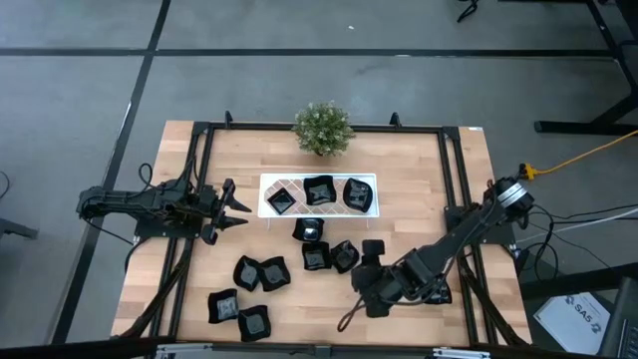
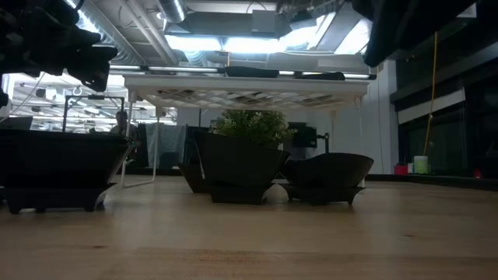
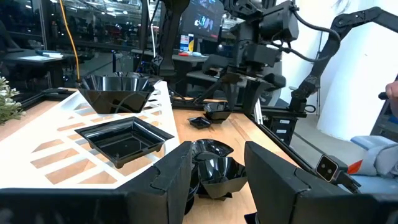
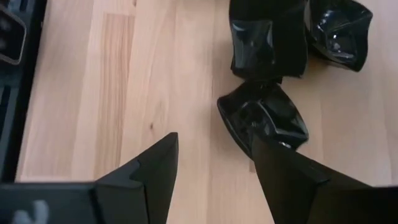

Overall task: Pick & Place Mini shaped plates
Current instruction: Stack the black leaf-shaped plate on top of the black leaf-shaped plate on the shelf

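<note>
- Between picks, by the look of it: three mini shaped plates [image 1: 318,191] already on the white tray [image 1: 267,180], about nine more scattered on the wooden table [image 1: 419,170] nearer the front edge.
- Right gripper [image 1: 371,261] low beside the nearest loose plate [image 4: 264,121], fingers partly open, holding nothing.
- Left gripper [image 1: 239,206] just beside the tray's left end, likewise partly open and empty.
- Next, probably: shift left over that plate, pinch its rim.
- Small potted plant [image 1: 322,128] behind the tray; grey floor, workshop benches beyond.
</note>
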Controlling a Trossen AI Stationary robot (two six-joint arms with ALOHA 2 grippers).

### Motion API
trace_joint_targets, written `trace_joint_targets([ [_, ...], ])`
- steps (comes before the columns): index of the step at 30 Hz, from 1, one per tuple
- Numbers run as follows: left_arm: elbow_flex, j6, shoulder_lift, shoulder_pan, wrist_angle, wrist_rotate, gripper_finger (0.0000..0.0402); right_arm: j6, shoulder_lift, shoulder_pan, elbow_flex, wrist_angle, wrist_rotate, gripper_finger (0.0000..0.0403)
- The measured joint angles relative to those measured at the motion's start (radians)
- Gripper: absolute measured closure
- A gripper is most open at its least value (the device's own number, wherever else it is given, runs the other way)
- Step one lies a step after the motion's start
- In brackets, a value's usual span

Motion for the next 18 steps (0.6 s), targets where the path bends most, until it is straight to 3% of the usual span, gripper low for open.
trace_joint_targets([
  [7, 0.0, 0.0, 0.0, 0.0, 0.0, 0.0, 0.0258, -0.034, 0.068, -0.001, 0.0, 0.114, 0.007, 0.0198],
  [18, 0.0, 0.0, 0.0, 0.0, 0.0, 0.0, 0.0258, -0.104, 0.103, 0.0, 0.0, 0.115, 0.071, 0.0198],
])
